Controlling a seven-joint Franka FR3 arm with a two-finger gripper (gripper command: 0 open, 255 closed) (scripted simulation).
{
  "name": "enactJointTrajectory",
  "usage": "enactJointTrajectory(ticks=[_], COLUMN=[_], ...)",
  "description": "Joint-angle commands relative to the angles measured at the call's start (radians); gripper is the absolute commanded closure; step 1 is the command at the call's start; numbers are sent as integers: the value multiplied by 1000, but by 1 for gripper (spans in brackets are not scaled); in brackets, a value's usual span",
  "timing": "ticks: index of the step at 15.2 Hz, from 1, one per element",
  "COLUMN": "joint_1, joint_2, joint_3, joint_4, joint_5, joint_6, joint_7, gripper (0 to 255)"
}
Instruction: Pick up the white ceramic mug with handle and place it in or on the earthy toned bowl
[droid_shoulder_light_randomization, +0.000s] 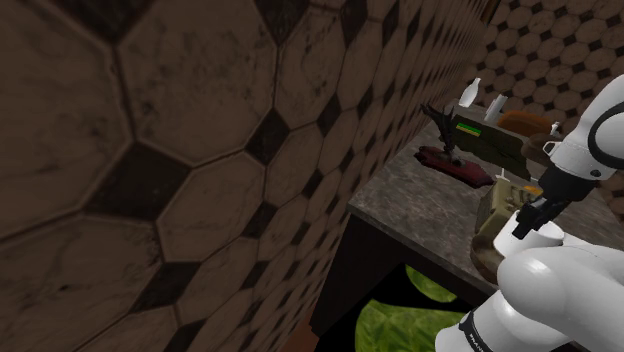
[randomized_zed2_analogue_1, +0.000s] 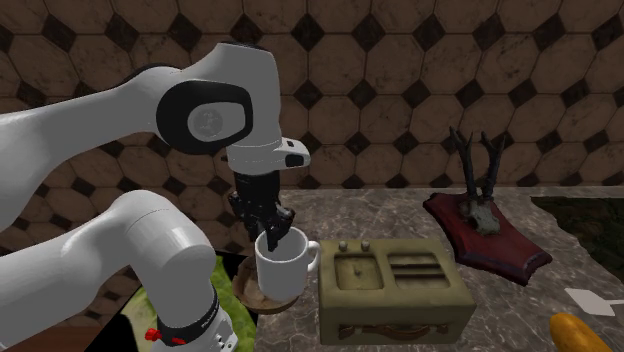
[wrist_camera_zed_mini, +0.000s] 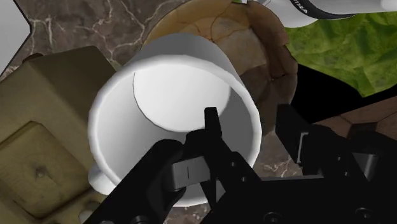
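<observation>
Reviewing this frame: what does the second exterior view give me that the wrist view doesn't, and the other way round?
The second exterior view adds the antler plaque on the counter, the tiled wall and the white arm bending over the scene. The wrist view adds the hollow inside of the white mug and the claw with its fingers apart, one inside the rim and one outside. Both share the mug, the brown bowl beneath it, the olive box beside them and the claw.

No text, number or brand is legible; the round mark on the arm's dark joint cap (randomized_zed2_analogue_1: 208, 120) is unreadable.
</observation>
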Motion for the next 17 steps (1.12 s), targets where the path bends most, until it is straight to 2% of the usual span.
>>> enactJointTrajectory(ticks=[1, 5, 9, 17], joint_1=[0, 0, 39, 38], joint_2=[0, 0, 70, 70], joint_3=[0, 0, 54, 54], joint_4=[0, 0, 143, 142], joint_5=[0, 0, 55, 55], joint_6=[0, 0, -70, -70], joint_7=[0, 0, 6, 6], gripper=[0, 0, 0, 0])
